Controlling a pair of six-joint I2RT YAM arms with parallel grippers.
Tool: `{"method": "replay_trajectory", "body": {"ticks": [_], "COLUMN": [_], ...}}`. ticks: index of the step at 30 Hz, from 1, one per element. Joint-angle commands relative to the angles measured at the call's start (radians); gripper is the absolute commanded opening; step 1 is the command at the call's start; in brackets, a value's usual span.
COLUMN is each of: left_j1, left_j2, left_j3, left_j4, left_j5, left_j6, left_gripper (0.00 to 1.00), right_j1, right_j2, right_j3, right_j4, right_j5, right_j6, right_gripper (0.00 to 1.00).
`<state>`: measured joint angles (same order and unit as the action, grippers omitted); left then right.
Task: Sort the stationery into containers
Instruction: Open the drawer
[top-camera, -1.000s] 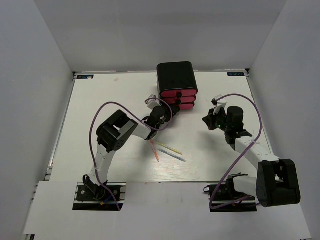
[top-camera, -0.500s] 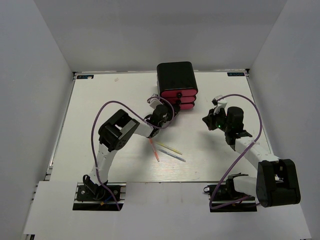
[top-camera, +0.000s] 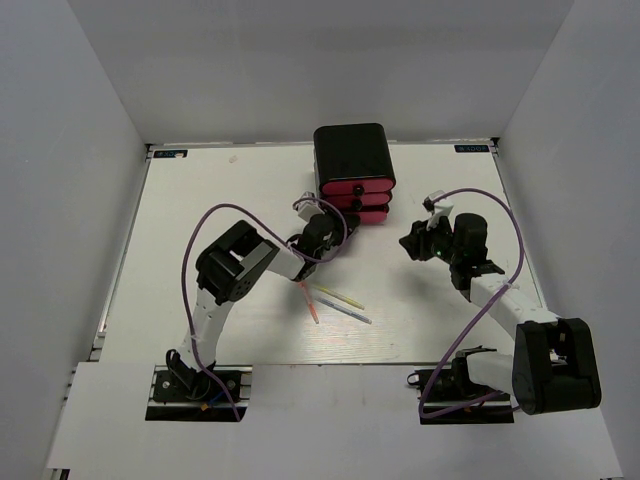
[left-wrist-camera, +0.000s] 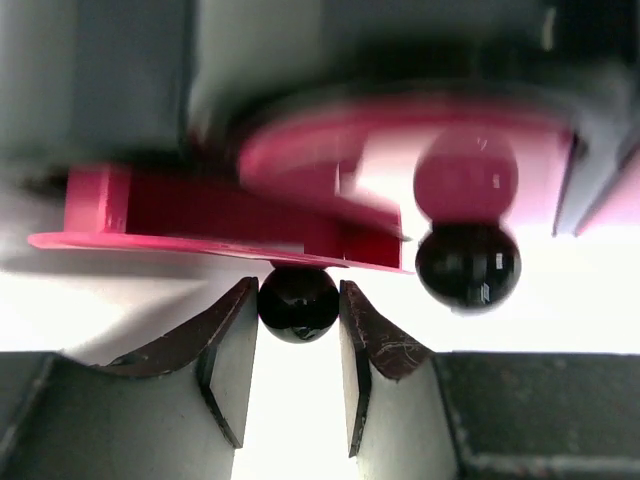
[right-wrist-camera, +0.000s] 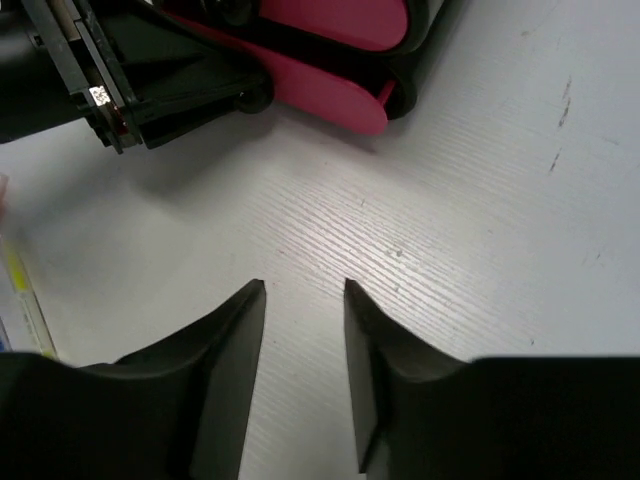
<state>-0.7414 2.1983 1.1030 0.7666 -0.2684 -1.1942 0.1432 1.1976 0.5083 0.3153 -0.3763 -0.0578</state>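
Note:
The containers are three pink-fronted drawers (top-camera: 355, 190) stacked in a black box (top-camera: 352, 150) at the back middle. My left gripper (top-camera: 333, 228) is at the lowest drawer. In the left wrist view it (left-wrist-camera: 298, 302) is shut on that drawer's black knob (left-wrist-camera: 298, 308), both pads touching it. A second knob (left-wrist-camera: 467, 265) shows above right. My right gripper (top-camera: 408, 240) hovers right of the box; in its wrist view it (right-wrist-camera: 304, 288) stands open over bare table. A pink pen (top-camera: 309, 300), a yellow pen (top-camera: 342, 297) and a grey-blue pen (top-camera: 345, 311) lie on the table.
The lowest pink drawer front (right-wrist-camera: 320, 85) and my left gripper's black body (right-wrist-camera: 150, 90) show in the right wrist view. The yellow pen's tip (right-wrist-camera: 18, 285) is at that view's left edge. White walls enclose the table on three sides.
My left gripper closed on the lowest drawer's knob. My right gripper, shut before, has opened.

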Motion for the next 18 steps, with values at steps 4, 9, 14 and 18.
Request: {"method": "replay_trajectory", "body": {"ticks": [4,9,14,18], "left_j1": [-0.026,-0.046,-0.046,-0.046], "left_j2": [-0.119,-0.167,-0.189,-0.222], "left_j3": [-0.178,-0.262,-0.253,-0.267], "left_j4": [0.049,0.040,-0.010,-0.020], "left_j5": [0.061,0.061,0.061,0.061], "left_j6": [-0.005,-0.005,0.004,0.004], "left_gripper": [0.31,0.38,0.76,0.87], "right_j1": [-0.001,0.001,0.002,0.002], "right_j2": [-0.015,-0.001,0.002,-0.006], "right_j3": [0.004,0.006,0.022,0.036], "right_j4": [0.016,-0.004,-0.074,-0.163], "right_j5": [-0.153,-0.263,-0.404,-0.481], "right_j6": [-0.059,-0.118,-0.258,-0.376], "right_gripper": [0.53,0.56,0.59,0.59]}}
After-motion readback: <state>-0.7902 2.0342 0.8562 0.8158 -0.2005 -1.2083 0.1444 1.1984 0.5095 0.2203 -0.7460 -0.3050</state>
